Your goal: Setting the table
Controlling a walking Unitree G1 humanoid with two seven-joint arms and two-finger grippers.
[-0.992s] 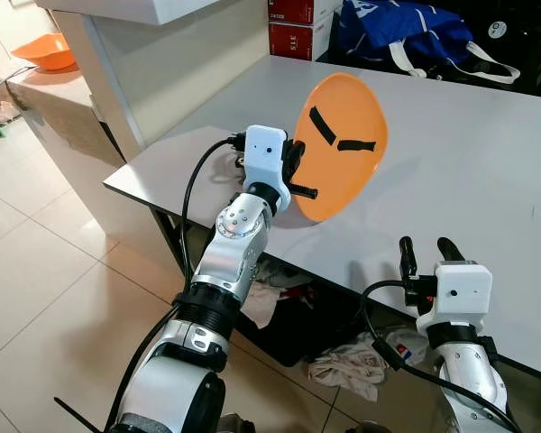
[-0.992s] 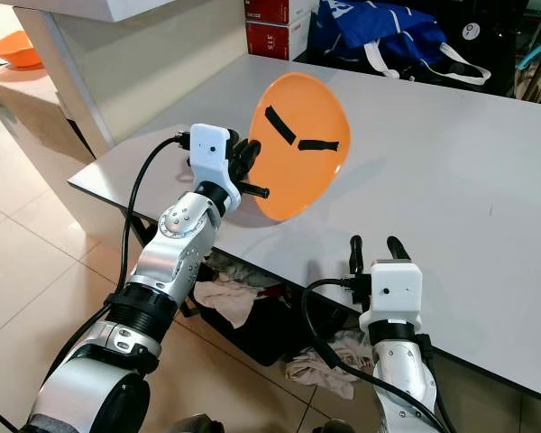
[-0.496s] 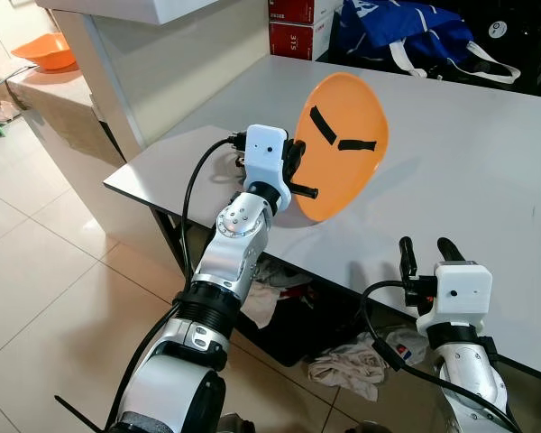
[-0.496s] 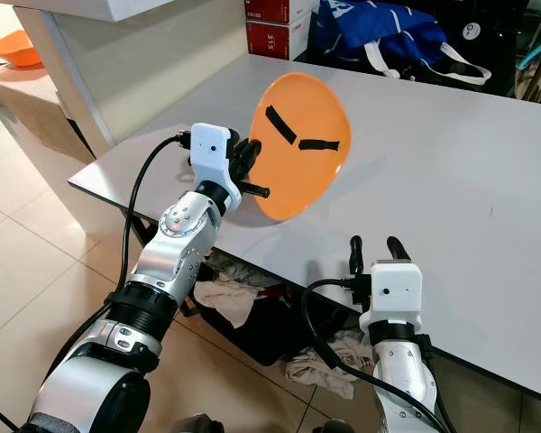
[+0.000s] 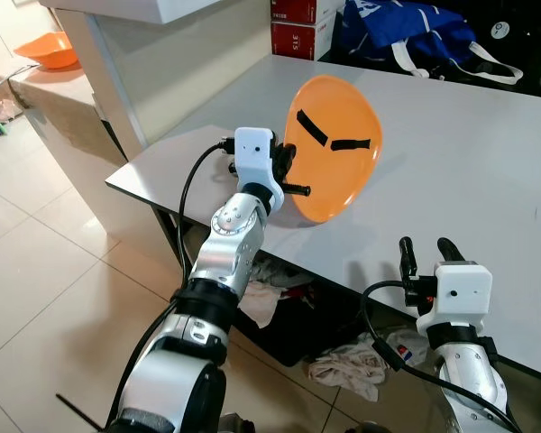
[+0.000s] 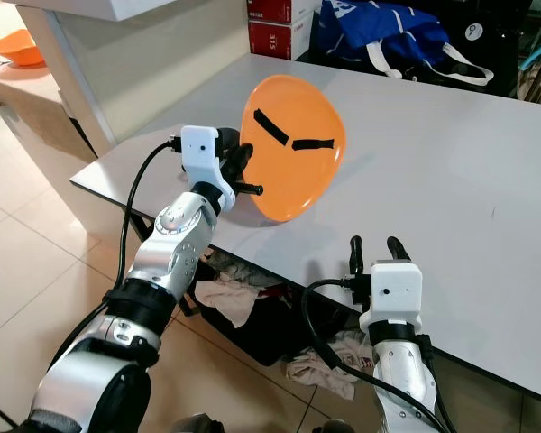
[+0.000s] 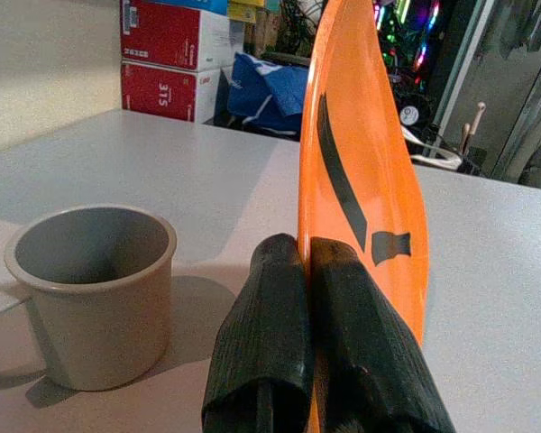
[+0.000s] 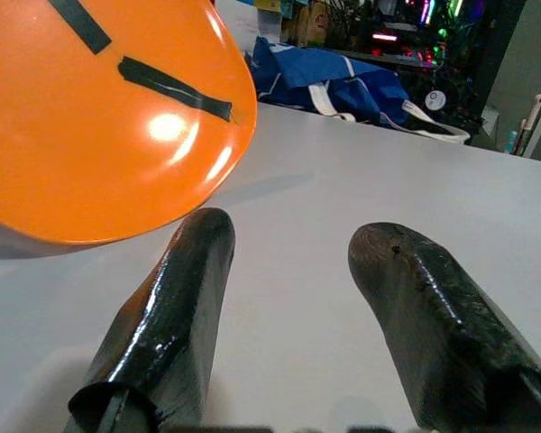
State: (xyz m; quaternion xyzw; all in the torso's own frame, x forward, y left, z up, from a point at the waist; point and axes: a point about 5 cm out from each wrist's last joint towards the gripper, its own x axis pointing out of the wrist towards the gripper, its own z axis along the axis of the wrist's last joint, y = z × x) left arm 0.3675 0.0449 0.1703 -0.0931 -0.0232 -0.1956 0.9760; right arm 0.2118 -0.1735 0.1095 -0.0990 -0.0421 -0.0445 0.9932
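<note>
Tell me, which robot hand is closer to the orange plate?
The left. The left hand is pinching the orange plate by its edge, holding it up on its side over the table. The right hand sits open at the table's near edge, apart from the plate.

From my seat the orange plate (image 5: 334,144) looks like smooth, glossy plastic catching a bright highlight, crossed by matt black tape strips (image 5: 350,143). I read the table (image 5: 487,153) as a smooth, matt grey laminate, and the grey cup (image 7: 95,289) at nine o'clock of the left gripper (image 7: 311,262) as matt plastic. Its black fingers (image 7: 261,352) seem finely ribbed and rubbery, the arm (image 5: 234,244) brushed silver metal.
</note>
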